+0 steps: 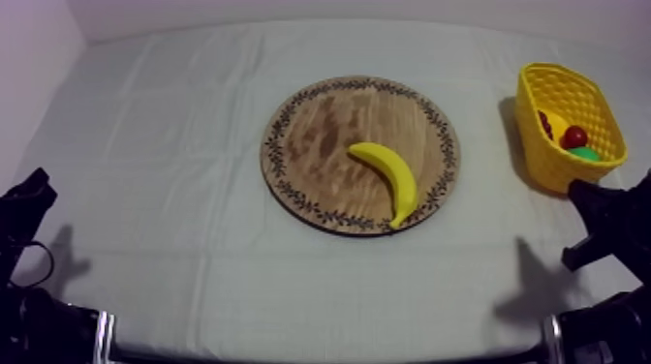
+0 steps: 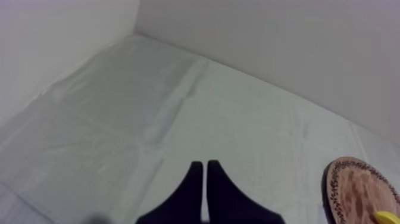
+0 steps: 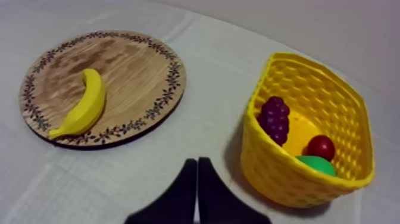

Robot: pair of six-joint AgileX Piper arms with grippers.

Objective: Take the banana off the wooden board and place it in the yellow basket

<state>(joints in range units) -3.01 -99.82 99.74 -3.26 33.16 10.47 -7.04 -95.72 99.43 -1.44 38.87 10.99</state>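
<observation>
1. Lower left of the top view: our left gripper (image 2: 205, 165) sits pressed together, well apart from the banana (image 1: 387, 176).
2. Centre: the banana lies on the wooden board (image 1: 300, 126).
3. Lower right: our right gripper (image 3: 197, 161) is also pressed together, beside the yellow basket (image 1: 539, 145).

**Two-armed robot test bench in a bare, lab-like room**

A table (image 1: 194, 213) under a creased grey-white cloth takes up the scene, backed by plain pale walls (image 2: 286, 53) that meet in a corner. A black left arm (image 1: 24, 218) and a black right arm (image 1: 605, 218) stand at its near edge, one at each side. The props are toys, set out tidily. A round wooden board (image 1: 310, 136) with a patterned rim lies mid-table and bears a plastic-looking banana (image 1: 390, 174). A yellow basket (image 1: 542, 160) at the right side holds toy fruit, among it a bunch of grapes (image 3: 274, 118) and a small red fruit (image 3: 321, 146).
</observation>
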